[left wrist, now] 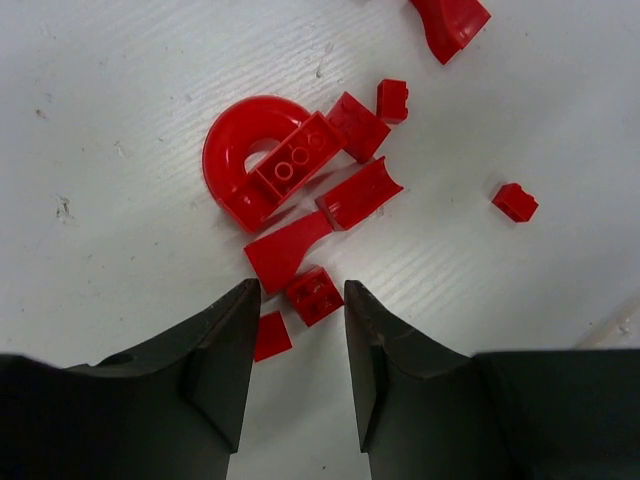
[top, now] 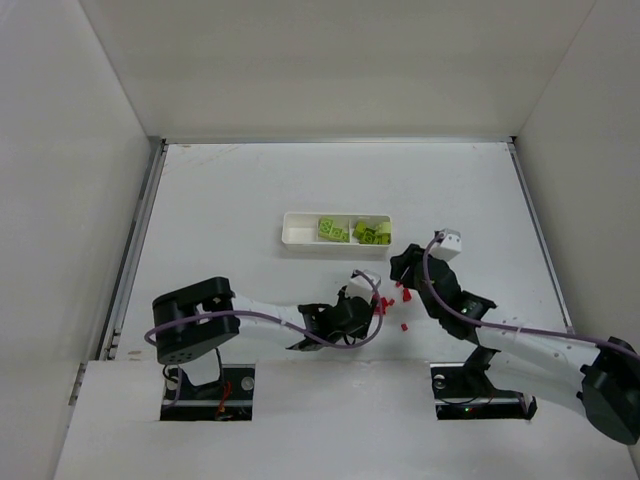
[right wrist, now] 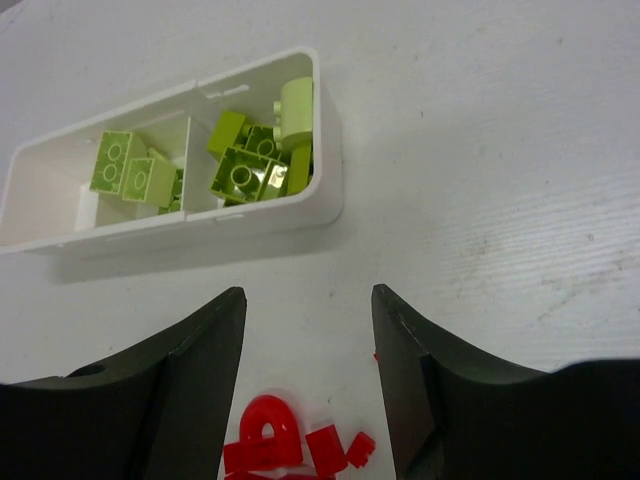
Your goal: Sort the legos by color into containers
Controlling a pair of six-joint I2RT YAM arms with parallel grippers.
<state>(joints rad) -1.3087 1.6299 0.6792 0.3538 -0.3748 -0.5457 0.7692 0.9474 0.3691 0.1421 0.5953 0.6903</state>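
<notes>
Now the left gripper (left wrist: 301, 287) has jaws spread around a tiny red plastic brick (left wrist: 315, 296); the right gripper (right wrist: 308, 295) has jaws spread too.

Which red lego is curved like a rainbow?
The biggest red piece, a half-ring at the pile's left; the others are small blocks and wedges.

High overhead view of the table (top: 230, 190); wrist views close and downward, red legos (left wrist: 235, 150) common to both
</notes>
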